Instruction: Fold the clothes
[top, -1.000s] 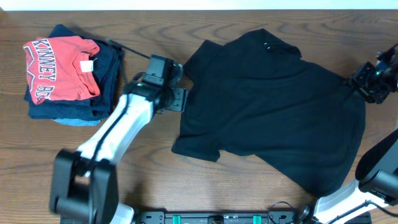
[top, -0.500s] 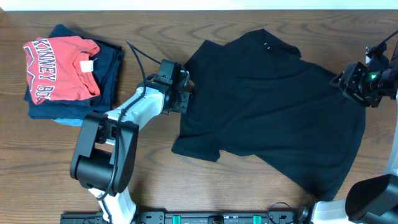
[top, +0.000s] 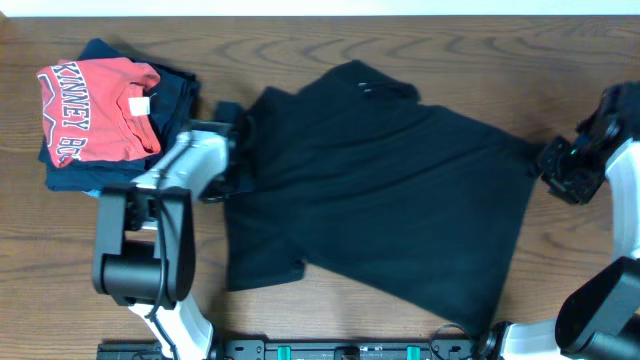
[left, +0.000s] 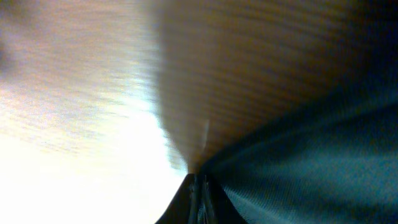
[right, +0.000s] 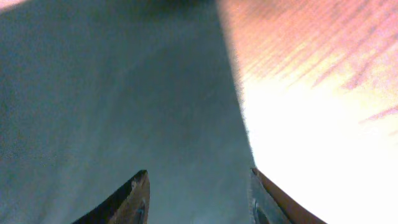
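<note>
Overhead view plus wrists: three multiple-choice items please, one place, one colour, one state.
1. The folded stack of navy and light blue clothes lies: A on the large black soft-fabric garment; B left of it; C right of it.
2. The block-lettered T-shirt topping the stack is: A green; B yellow; C red.
3. The left gripper is: A shut on the garment's edge; B wide open over bare wood; C holding the T-shirt.
B: stack sits upper left overhead. C: plainly red fabric. A: left wrist view shows fingers together pinching black cloth.
</note>
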